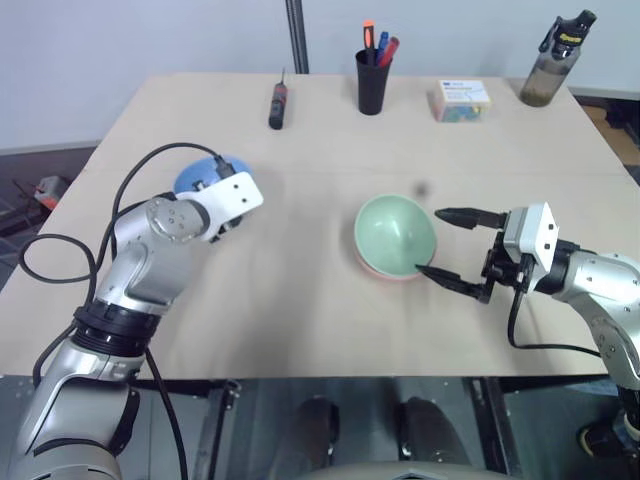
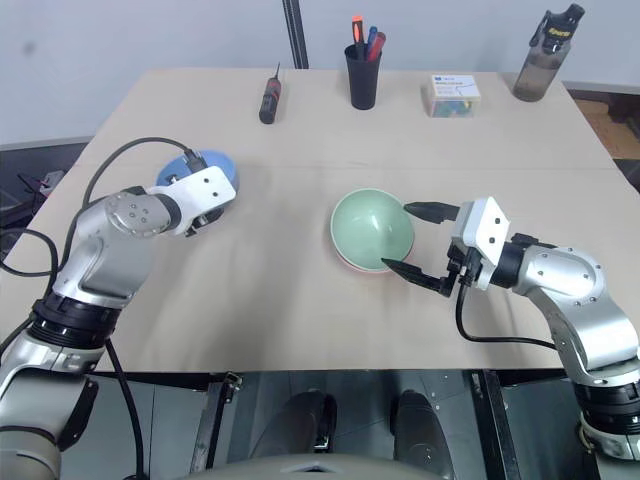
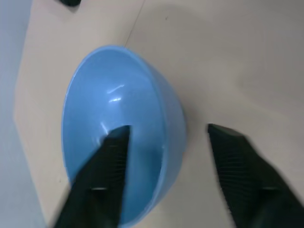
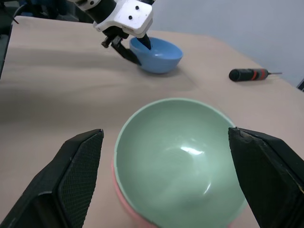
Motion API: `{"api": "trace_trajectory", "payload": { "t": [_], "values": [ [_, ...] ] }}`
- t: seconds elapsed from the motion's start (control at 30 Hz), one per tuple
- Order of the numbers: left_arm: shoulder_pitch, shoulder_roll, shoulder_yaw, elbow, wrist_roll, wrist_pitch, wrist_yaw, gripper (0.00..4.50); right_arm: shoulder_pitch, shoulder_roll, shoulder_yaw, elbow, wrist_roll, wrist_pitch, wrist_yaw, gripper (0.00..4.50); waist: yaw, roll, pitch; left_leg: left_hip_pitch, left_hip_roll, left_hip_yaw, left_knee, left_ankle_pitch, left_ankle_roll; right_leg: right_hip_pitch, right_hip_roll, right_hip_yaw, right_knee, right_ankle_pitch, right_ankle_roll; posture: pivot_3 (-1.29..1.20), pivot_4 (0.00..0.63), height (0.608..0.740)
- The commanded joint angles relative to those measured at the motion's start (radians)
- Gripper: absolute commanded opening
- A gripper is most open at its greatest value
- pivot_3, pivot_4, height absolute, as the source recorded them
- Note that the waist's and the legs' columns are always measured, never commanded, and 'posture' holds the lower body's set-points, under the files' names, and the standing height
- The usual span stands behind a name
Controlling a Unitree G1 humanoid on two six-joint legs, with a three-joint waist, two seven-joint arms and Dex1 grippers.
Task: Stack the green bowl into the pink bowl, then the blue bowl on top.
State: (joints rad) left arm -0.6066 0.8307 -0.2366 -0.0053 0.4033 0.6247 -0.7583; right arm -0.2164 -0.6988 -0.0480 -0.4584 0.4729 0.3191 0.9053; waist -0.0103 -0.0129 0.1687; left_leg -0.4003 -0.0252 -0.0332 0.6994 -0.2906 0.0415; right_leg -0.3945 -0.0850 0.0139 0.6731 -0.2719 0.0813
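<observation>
Green bowl [image 2: 372,228] already sits nested in the pink bowl [image 2: 350,264] mid-table, my right claw [image 2: 418,241] spread wide beside them. Left claw [image 3: 166,142] straddles the blue bowl's [image 3: 114,137] rim, one finger inside, not yet clamped, ready to pinch it.

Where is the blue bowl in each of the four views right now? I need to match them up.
Left eye view: blue bowl, left of centre, partly behind the left gripper.
Right eye view: blue bowl, left of centre, again behind that gripper.
Left wrist view: blue bowl, close up, one finger inside its rim.
Right wrist view: blue bowl, beyond the green bowl.
Shared landmark: the screwdriver.
</observation>
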Motion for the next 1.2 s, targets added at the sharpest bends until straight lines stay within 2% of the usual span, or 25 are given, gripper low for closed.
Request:
{"api": "trace_trajectory", "payload": {
  "t": [0.03, 0.1, 0.2, 0.33, 0.43, 0.7, 0.9, 1.0, 1.03, 1.1, 1.13, 1.17, 1.2],
  "values": [
    [-0.04, -0.002, 0.005, 0.017, 0.01, -0.033, 0.012, 0.58, 0.002, -0.005, -0.027, -0.035, -0.006, -0.024, -0.012, 4.41, 0.0, 0.0, 0.0, 0.0, 0.0, 0.0, 0.0, 0.0, 0.0, 0.0, 0.0, 0.0, 0.0, 0.0, 0.0, 0.0, 0.15, 0.74],
    [-0.048, -0.008, 0.013, 0.02, -0.007, -0.05, 0.006, 0.15, 0.004, -0.003, -0.027, -0.035, -0.008, -0.026, -0.016, 4.41, 0.0, 0.0, 0.0, 0.0, 0.0, 0.0, 0.0, 0.0, 0.0, 0.0, 0.0, 0.0, 0.0, 0.0, 0.0, 0.0, 0.15, 0.74],
    [-0.054, -0.022, 0.038, -0.001, -0.053, -0.063, -0.018, 0.15, 0.008, -0.004, -0.028, -0.036, -0.01, -0.029, -0.021, 4.41, 0.0, 0.0, 0.0, -0.001, 0.0, 0.0, 0.0, 0.0, 0.0, -0.001, 0.0, 0.0, 0.0, 0.0, 0.0, 0.0, 0.15, 0.74],
    [-0.059, -0.059, 0.105, -0.208, -0.314, -0.142, -0.213, 0.15, 0.062, -0.018, -0.073, -0.061, -0.008, -0.029, -0.037, 4.41, 0.008, -0.001, 0.0, -0.003, 0.0, -0.001, 0.0, 0.001, -0.001, -0.002, -0.001, -0.001, 0.0, 0.0, 0.0, 0.0, 0.15, 0.74],
    [-0.088, -0.064, 0.094, -0.253, -0.413, -0.243, -0.315, 0.15, 0.12, -0.031, -0.12, -0.092, -0.004, -0.023, -0.053, 4.41, 0.01, -0.001, 0.0, -0.005, 0.0, -0.001, 0.0, 0.001, -0.002, -0.003, -0.003, -0.001, -0.002, 0.0, 0.0, 0.0, 0.15, 0.74],
    [-0.26, -0.132, -0.003, -0.105, -0.515, -0.488, -0.529, 0.15, 0.404, -0.02, -0.366, -0.28, 0.03, -0.013, -0.113, 4.41, 0.02, 0.0, 0.0, -0.003, -0.001, 0.0, 0.0, 0.0, -0.001, -0.001, -0.001, -0.001, -0.002, 0.0, 0.0, 0.0, 0.15, 0.74],
    [-0.314, -0.188, -0.043, -0.02, -0.551, -0.593, -0.63, 0.15, 0.517, -0.004, -0.447, -0.359, 0.03, -0.01, -0.146, 4.41, 0.013, 0.0, 0.0, 0.0, 0.0, 0.001, 0.0, -0.001, 0.002, 0.0, 0.0, 0.001, -0.001, 0.0, 0.0, 0.0, 0.15, 0.74],
    [-0.324, -0.226, -0.047, 0.003, -0.572, -0.656, -0.659, 0.97, 0.512, -0.006, -0.435, -0.372, 0.026, -0.003, -0.168, 4.41, 0.009, 0.0, 0.0, 0.0, 0.0, 0.002, 0.0, -0.001, 0.002, 0.001, 0.0, 0.001, 0.0, 0.0, 0.0, 0.0, 0.15, 0.74],
    [-0.326, -0.234, -0.044, 0.007, -0.572, -0.663, -0.657, 1.5, 0.508, -0.009, -0.43, -0.374, 0.026, 0.0, -0.174, 4.41, 0.008, 0.0, 0.0, 0.001, 0.0, 0.002, 0.0, -0.001, 0.002, 0.001, 0.0, 0.001, 0.0, 0.0, 0.0, 0.0, 0.15, 0.74],
    [-0.323, -0.239, -0.028, 0.013, -0.562, -0.647, -0.626, 2.21, 0.493, -0.016, -0.413, -0.371, 0.03, 0.012, -0.18, 4.41, 0.004, 0.0, 0.0, 0.0, 0.0, 0.001, 0.0, -0.001, 0.002, 0.001, 0.0, 0.001, 0.0, 0.0, 0.0, 0.0, 0.15, 0.74],
    [-0.321, -0.239, -0.02, 0.014, -0.557, -0.627, -0.609, 2.71, 0.486, -0.019, -0.404, -0.368, 0.032, 0.019, -0.183, 4.41, 0.002, 0.0, 0.0, 0.0, 0.0, 0.001, 0.0, -0.001, 0.002, 0.001, 0.0, 0.001, 0.0, 0.0, 0.0, 0.0, 0.15, 0.74],
    [-0.311, -0.224, -0.002, 0.0, -0.563, -0.57, -0.59, 2.91, 0.471, -0.025, -0.386, -0.361, 0.047, 0.048, -0.191, 4.41, 0.0, 0.0, 0.0, 0.001, 0.0, 0.001, 0.0, -0.001, 0.002, 0.001, 0.0, 0.001, 0.0, 0.0, 0.0, 0.0, 0.15, 0.74],
    [-0.298, -0.21, 0.019, -0.016, -0.57, -0.505, -0.561, 2.91, 0.449, -0.028, -0.367, -0.35, 0.061, 0.082, -0.203, 4.41, -0.005, 0.0, 0.0, 0.001, 0.0, 0.001, 0.0, -0.001, 0.002, 0.001, 0.0, 0.001, 0.0, 0.0, 0.0, 0.0, 0.15, 0.74]
  ]
}}
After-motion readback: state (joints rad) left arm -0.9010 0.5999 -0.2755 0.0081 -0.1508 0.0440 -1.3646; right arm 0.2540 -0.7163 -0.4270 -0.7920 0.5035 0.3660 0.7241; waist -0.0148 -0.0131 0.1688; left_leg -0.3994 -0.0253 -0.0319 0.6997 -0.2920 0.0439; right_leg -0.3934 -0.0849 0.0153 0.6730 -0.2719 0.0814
